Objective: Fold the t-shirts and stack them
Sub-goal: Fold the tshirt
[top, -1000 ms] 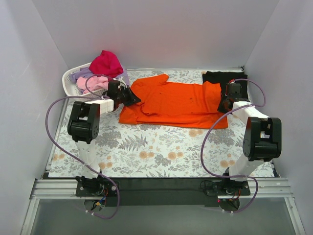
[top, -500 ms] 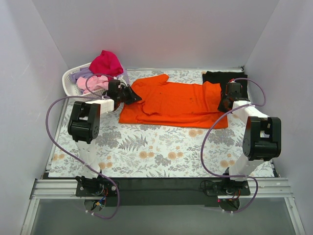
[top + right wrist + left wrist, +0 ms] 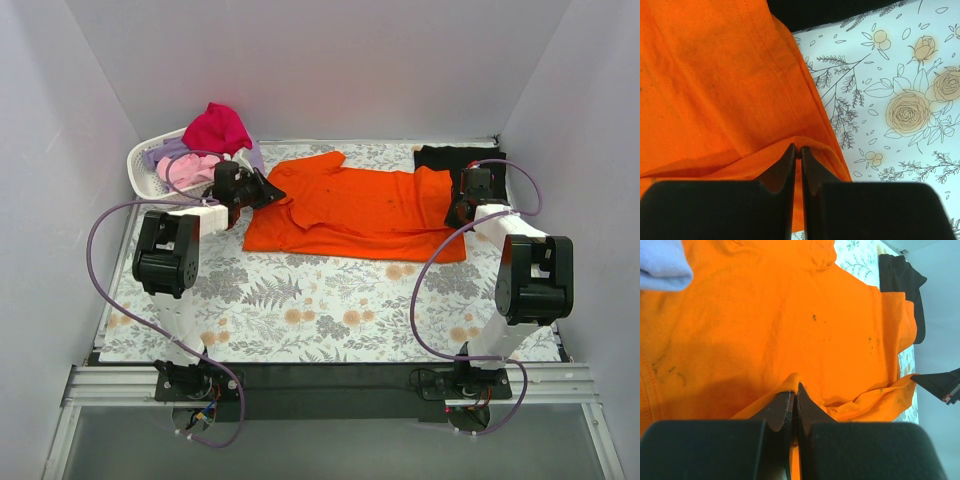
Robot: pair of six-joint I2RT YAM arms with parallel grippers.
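At the orange t-shirt, outstretched left claw and right claw pinch its edges.

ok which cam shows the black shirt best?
Top external: the black shirt sits at the far right, partly visible behind the orange shirt. Left wrist catches only part of it past the orange cloth. Right wrist shows just a dark strip along the frame's top.

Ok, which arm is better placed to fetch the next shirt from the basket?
Left, probably: the left gripper, shut on the orange t-shirt, sits beside the basket; the right gripper holds the shirt's opposite end.
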